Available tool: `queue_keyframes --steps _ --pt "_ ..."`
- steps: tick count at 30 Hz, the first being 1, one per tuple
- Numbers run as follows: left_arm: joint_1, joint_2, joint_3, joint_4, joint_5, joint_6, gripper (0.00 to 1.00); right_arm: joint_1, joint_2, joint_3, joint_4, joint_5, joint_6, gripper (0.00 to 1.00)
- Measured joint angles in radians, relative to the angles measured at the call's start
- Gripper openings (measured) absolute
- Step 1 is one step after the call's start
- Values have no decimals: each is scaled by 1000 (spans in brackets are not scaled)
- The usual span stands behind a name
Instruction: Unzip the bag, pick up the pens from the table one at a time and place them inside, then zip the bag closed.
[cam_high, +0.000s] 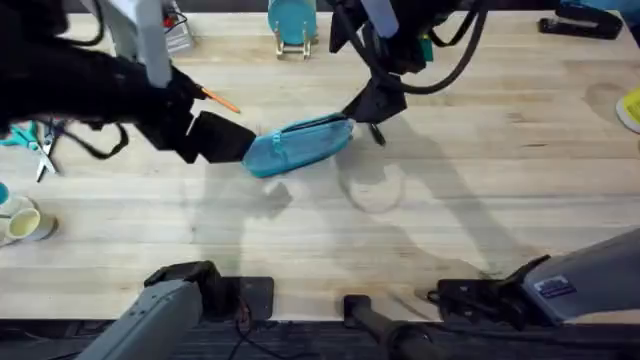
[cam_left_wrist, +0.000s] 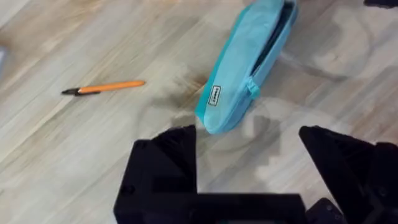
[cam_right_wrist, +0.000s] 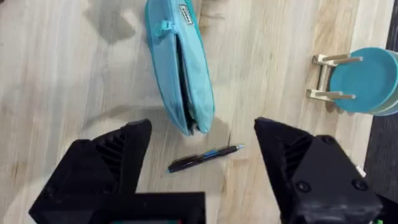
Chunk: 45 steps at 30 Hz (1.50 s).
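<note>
Pens first: I am seeing the orange pen (cam_high: 221, 101) lying on the table (cam_high: 300, 230) just beyond my left gripper (cam_high: 225, 140), well clear of the bag (cam_high: 298, 146), and I am reading that gripper's jaws as spread wide and empty in the left wrist view, hovering at the bag's near end. The bag is lying on its side at mid-table, its zipper looking parted along the length, so I am judging the unzip done and a pen pickup in hand. Moving right, I am holding the right gripper (cam_high: 378, 105) at the bag's other end, its jaws also wide apart, with the black pen (cam_right_wrist: 204, 157) lying between them just off the bag's tip. I am planning to straddle the black pen across its middle, descending square so neither finger is nudging the bag or rolling the pen.
</note>
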Motion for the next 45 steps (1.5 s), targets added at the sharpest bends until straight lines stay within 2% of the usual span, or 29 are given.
queue_keyframes --steps 9,20,21,27,28,33,40,45 --pt "0 -107 1 -90 -42 -85 995 0 0 0 -17 0 0 995" --pt "0 -110 1 -99 -45 -109 996 0 0 0 -14 0 0 995" --pt "0 -110 1 -99 -45 -109 996 0 0 0 -12 0 -2 962" --pt "0 -110 1 -99 -45 -113 995 0 0 0 17 0 0 114" --pt "0 -110 1 -99 -45 -113 996 0 0 0 18 0 3 54" --pt "0 -110 1 -99 -45 -113 995 0 0 0 4 0 9 30" --pt "0 -110 1 -99 -45 -113 995 3 0 0 4 3 108 30" --pt "0 -110 1 -99 -45 -113 995 46 0 23 0 79 184 30"
